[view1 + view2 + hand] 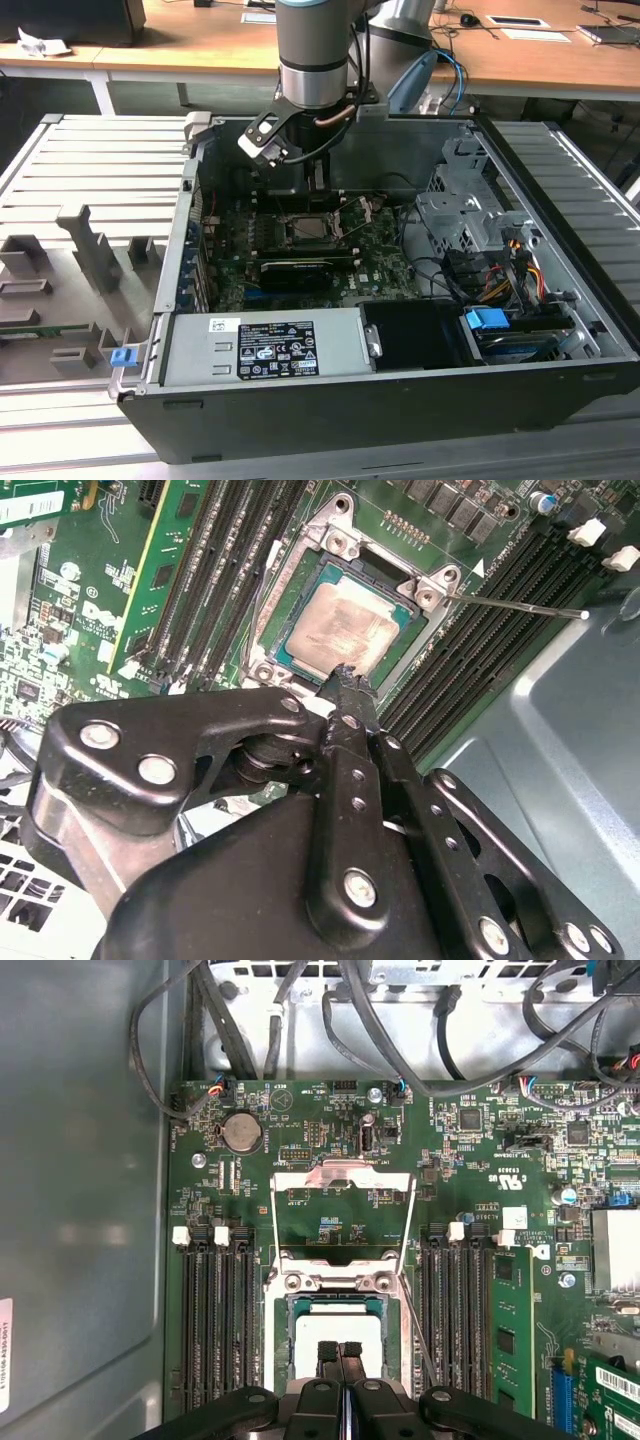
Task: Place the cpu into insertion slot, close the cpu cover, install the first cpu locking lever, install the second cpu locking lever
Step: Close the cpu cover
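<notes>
**Q:** State of the fingers?

**A:** My fingers (345, 680) are clenched tip to tip, black metal, grasping nothing. Their tips hang at the near edge of the cpu (338, 630); I cannot tell whether they touch it.

**Q:** Where is the cpu?

**A:** It is seated flat in the insertion slot (335, 1304), with its pale, smudged silver face up and the dark square rim around it.

**Q:** And the cpu cover?

**A:** The cpu cover (343, 1173) is open. It is a thin bright steel frame swung back from the slot, and green board shows through its cut-out.

**Q:** Levers?

**A:** One locking lever (520, 605), a thin wire rod, juts out unlatched over the memory slots (215, 1320).

**Q:** Surroundings?

**A:** Long black memory slots flank the slot on both sides. Dark cables (300, 1010) loop across the far edge of the board. The open computer case (400, 400) stands on a ribbed grey counter (60, 170).
</notes>
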Robot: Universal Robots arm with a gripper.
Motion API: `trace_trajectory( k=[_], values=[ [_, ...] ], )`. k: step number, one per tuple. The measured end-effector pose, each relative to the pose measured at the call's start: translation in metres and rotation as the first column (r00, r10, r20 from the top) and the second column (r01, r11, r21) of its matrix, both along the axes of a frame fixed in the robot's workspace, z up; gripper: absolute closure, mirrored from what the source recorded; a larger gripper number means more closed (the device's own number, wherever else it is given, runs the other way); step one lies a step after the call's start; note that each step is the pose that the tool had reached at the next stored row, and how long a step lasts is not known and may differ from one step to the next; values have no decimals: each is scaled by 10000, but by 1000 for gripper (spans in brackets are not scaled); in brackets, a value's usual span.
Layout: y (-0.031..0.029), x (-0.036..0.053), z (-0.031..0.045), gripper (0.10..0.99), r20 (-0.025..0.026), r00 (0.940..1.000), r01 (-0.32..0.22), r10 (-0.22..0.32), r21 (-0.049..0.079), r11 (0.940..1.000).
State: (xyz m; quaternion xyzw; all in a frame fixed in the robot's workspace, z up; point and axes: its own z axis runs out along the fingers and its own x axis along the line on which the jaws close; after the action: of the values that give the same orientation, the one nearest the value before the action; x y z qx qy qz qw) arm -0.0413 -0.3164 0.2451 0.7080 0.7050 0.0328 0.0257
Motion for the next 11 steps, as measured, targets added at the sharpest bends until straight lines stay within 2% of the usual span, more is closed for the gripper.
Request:
trace_trajectory(
  k=[11],
  values=[
    [0,0,35,980,0,10000,0,0,-1,10000]
  ],
)
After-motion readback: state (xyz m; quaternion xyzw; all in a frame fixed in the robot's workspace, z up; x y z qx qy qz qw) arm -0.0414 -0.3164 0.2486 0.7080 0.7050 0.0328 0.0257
